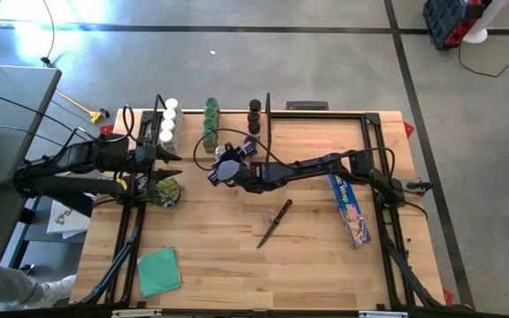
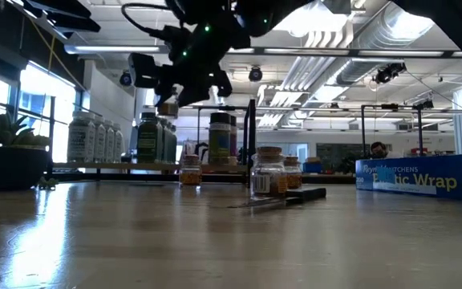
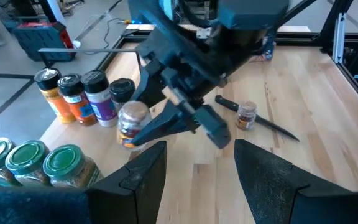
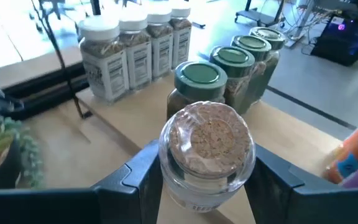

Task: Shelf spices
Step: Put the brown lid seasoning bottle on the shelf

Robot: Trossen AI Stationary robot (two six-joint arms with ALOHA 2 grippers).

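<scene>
Cork-topped clear jar (image 4: 207,149) sits clamped between the right gripper's (image 4: 207,180) two dark fingers, centre-bottom of the right wrist frame; contents pale brown, granular. Beyond it, upper half of frame: a row of green-capped jars (image 4: 232,62) with dark greenish fill, and at upper left a row of white-capped jars (image 4: 126,43) of flaky brown herb, all on the shelf (image 4: 61,93).

High view: right gripper (image 1: 228,170) at centre frame, just short of the shelf (image 1: 210,132) at upper centre, where white, green and dark-capped jars stand in three short rows. Left gripper (image 1: 168,168) at left of frame beside a small green plant (image 1: 168,189). Knife (image 1: 274,223) and blue wrap box (image 1: 349,208) lie lower right on the surface (image 1: 219,256).

Low view: three more cork-topped jars (image 2: 269,172) stand centre frame on the surface, orange-brown fill, not yet shelved.

Left wrist view: left gripper (image 3: 197,174) at bottom, fingers standing apart, nothing between them. Held jar (image 3: 131,124) at centre left under the right arm.

Judgement: step is placement. Keep the jar upright, aim for bare plank beside the green-capped row, lower until the base seats, then release without nudging neighbours.
</scene>
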